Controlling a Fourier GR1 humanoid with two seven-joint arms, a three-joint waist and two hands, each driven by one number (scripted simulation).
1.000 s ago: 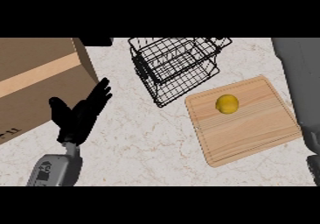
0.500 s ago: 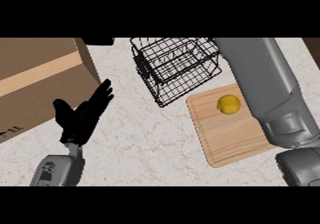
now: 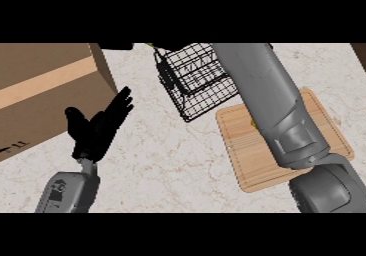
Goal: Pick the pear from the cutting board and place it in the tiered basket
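Note:
The wooden cutting board point(image 3: 254, 165) lies on the counter at the right. My right forearm point(image 3: 271, 105) crosses it from the lower right up to the view's top edge, and its hand is mostly out of sight. The arm covers nearly all of the yellow pear point(image 3: 252, 121); only a thin sliver shows at the arm's left edge. The black wire tiered basket point(image 3: 193, 82) stands just left of the arm, behind the board. My left hand point(image 3: 96, 129) rests open at the left, fingers up, far from the board.
A large brown cardboard box point(image 3: 38, 92) fills the upper left, close to the left hand. Marbled counter point(image 3: 171, 160) lies between the left hand and the board.
The right arm has swung further left over the board and now hides almost all of the pear. The left hand has not moved.

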